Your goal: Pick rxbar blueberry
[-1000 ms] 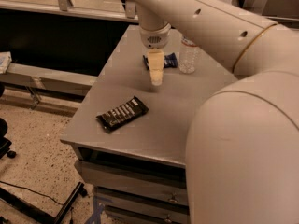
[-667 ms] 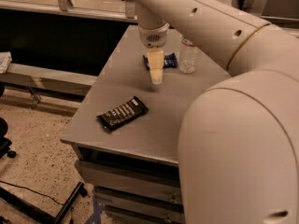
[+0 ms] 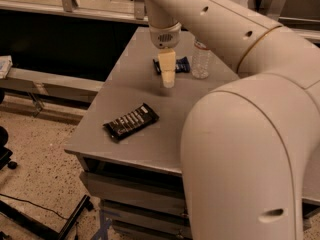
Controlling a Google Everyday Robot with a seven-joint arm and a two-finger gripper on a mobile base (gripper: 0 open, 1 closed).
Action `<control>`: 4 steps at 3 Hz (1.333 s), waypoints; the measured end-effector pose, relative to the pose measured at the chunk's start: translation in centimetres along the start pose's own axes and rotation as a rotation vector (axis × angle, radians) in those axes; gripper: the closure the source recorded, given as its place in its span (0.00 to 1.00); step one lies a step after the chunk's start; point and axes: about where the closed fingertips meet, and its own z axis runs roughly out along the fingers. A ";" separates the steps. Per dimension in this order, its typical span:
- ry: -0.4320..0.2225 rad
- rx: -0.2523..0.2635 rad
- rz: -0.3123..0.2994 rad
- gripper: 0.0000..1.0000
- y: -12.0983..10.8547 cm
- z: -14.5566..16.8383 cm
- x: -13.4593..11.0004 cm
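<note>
The rxbar blueberry (image 3: 182, 64) is a small dark-blue bar lying flat at the far middle of the grey table (image 3: 125, 91). It is partly hidden behind my gripper. My gripper (image 3: 168, 82) hangs tip-down from the cream arm, just in front of and to the left of the bar, close to the table top. It holds nothing that I can see. A longer black bar with white lettering (image 3: 131, 121) lies nearer the table's front left.
A clear plastic water bottle (image 3: 201, 59) stands upright just right of the blue bar. My large cream arm segment (image 3: 240, 149) fills the right foreground and hides the table's right side. The table's left and front edges drop to a speckled floor (image 3: 35, 154).
The gripper stays over nearly the same spot by the blue bar. The near arm segment has shifted slightly in the foreground. The bars and the bottle have not moved.
</note>
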 end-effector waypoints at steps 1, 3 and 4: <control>0.000 -0.010 -0.009 0.00 -0.6 0.2 0.1; -0.001 -0.060 -0.009 0.00 -1.3 1.8 0.1; -0.005 -0.073 0.007 0.00 -1.3 2.4 0.5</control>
